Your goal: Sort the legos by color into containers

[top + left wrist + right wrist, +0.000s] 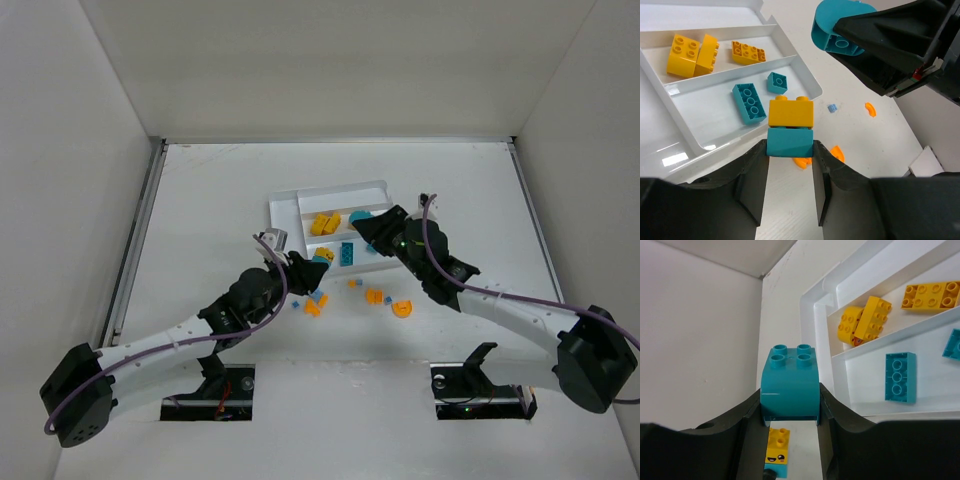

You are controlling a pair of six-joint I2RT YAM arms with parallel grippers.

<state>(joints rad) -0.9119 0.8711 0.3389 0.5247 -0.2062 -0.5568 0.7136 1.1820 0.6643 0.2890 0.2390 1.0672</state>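
My left gripper [790, 150] is shut on a teal lego [790, 142] with a yellow lego [791, 112] stuck on top, just off the tray's near corner [812, 90]. From above, the left gripper [308, 272] sits by the white tray [285, 203]. My right gripper [790, 395] is shut on a rounded teal lego [790, 382], which hangs over the tray's right part [361, 218]. Yellow legos [690, 52] and an orange-yellow one [750, 52] lie in one container. Teal legos [749, 102] lie in the adjoining one.
Loose orange pieces [313, 306], [375, 296], [402, 308] and tiny light blue pieces [352, 283] lie on the table in front of the tray. White walls enclose the table on three sides. The two grippers are close together over the tray's near edge.
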